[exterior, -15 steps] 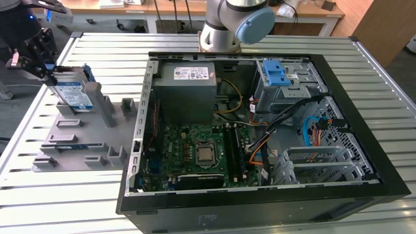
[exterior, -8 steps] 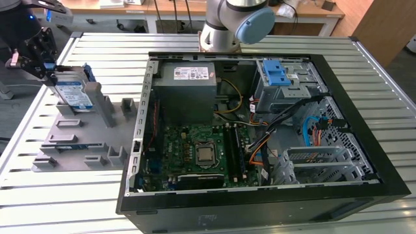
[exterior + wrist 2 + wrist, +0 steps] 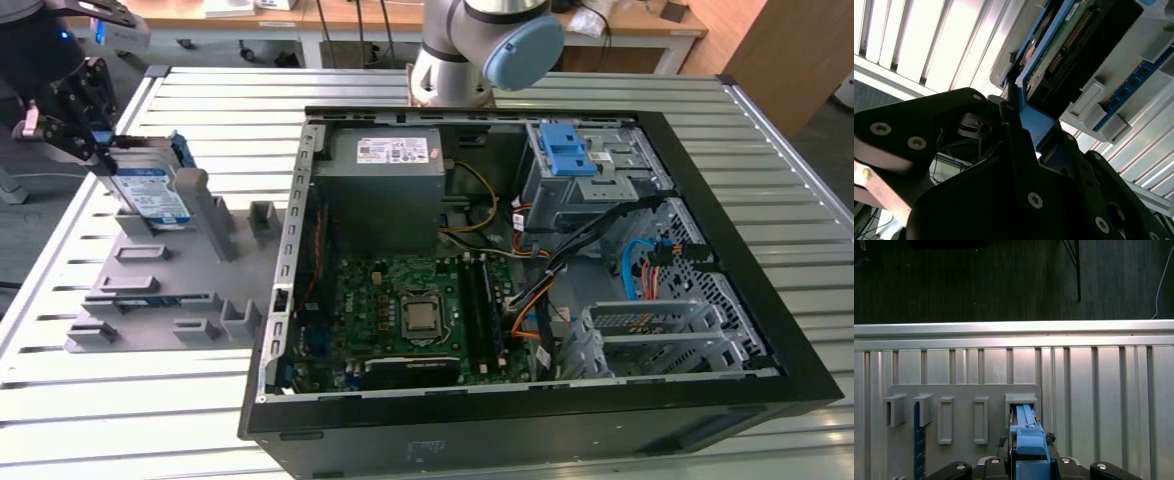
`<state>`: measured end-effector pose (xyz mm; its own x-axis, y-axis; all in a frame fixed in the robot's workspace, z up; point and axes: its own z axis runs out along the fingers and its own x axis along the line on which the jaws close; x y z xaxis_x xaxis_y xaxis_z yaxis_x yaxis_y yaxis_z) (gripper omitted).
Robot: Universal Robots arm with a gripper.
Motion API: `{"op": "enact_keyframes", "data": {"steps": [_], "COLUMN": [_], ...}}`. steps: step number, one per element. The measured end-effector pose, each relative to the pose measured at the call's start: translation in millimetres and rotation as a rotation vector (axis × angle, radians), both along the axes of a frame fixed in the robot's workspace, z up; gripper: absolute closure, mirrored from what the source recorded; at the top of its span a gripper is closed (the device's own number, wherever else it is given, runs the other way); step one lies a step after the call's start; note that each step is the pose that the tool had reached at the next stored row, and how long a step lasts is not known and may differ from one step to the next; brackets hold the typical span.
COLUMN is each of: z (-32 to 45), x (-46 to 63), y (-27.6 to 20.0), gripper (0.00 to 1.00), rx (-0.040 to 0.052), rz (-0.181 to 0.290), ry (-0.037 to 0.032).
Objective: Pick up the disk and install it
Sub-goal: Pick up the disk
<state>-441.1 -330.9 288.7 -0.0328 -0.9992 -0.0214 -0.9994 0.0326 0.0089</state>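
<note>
In the exterior view, the black gripper point(image 3: 104, 157) hangs over the ribbed metal surface point(image 3: 761, 150) near its edge at the exterior view's left. It grips the top of a flat rectangular silver disk point(image 3: 154, 195) with a blue-and-white label and blue plastic bracket. The disk stands on edge, its lower end at a grey plastic rack point(image 3: 147, 300) beside the open black computer case point(image 3: 534, 425).

In the second wrist view, the fingers point(image 3: 1014, 135) pinch the disk's point(image 3: 1036, 125) blue bracket – closed against it from both sides.

In the first wrist view, the disk point(image 3: 1028, 432) shows edge-on at a slot of the rack point(image 3: 964, 390).
</note>
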Motion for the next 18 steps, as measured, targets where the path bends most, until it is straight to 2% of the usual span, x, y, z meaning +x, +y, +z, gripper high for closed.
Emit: {"op": "enact_keyframes", "data": {"steps": [18], "z": [5.7], "x": [0.0], "y": [0.0], "gripper": [0.64], "rx": [-0.0001], "rz": [0.000], "ry": [0.0001]}}
